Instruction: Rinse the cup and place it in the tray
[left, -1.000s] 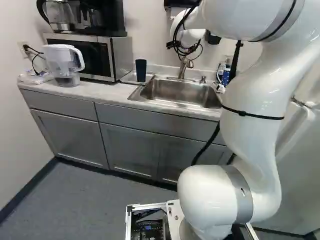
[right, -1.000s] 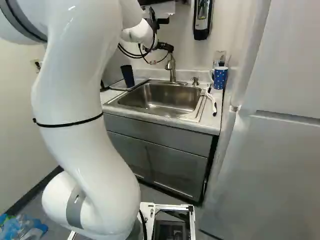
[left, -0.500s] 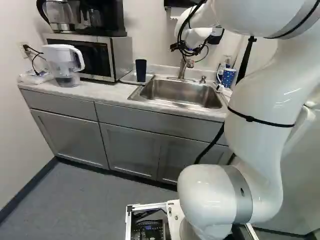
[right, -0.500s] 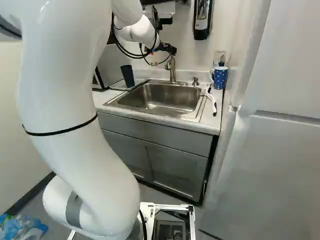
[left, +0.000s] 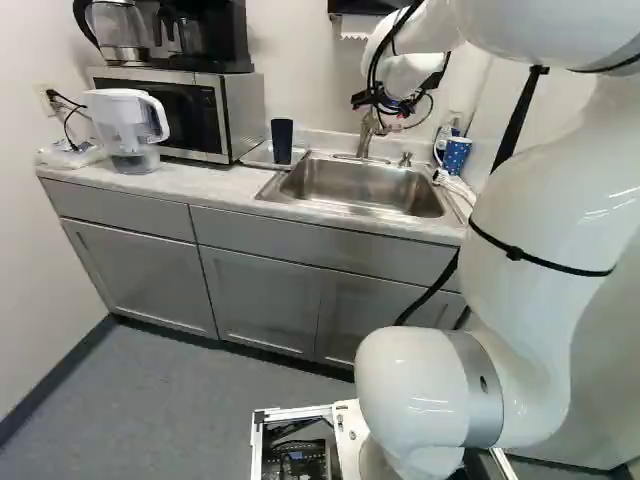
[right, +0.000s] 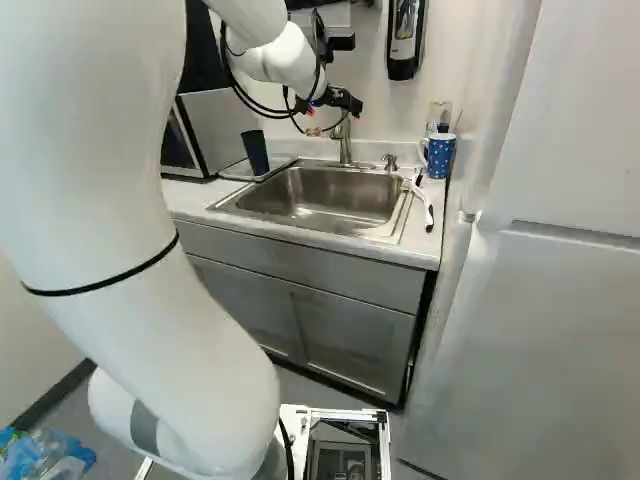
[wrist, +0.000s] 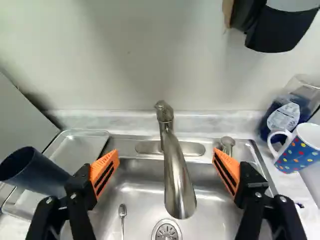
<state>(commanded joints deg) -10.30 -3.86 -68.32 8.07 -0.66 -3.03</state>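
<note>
Presently, the gripper (wrist: 166, 154) stands spread and holds nothing, astride the faucet (wrist: 178, 190); dark cup (wrist: 36, 172) upright in tray (wrist: 82, 143). For probable tap-working, centre on the lever (wrist: 164, 112) and nudge gently.

Bright light casts soft shadows on the wall (wrist: 125, 75) (the sink (wrist: 140, 187) glints).

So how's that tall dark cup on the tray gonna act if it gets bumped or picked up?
The dark cup looks taller than it is wide and narrows toward its base, so a bump near the top could tip it. Its round side would probably roll if it fell. The wall looks smooth, so a loose grip might slip.
</note>
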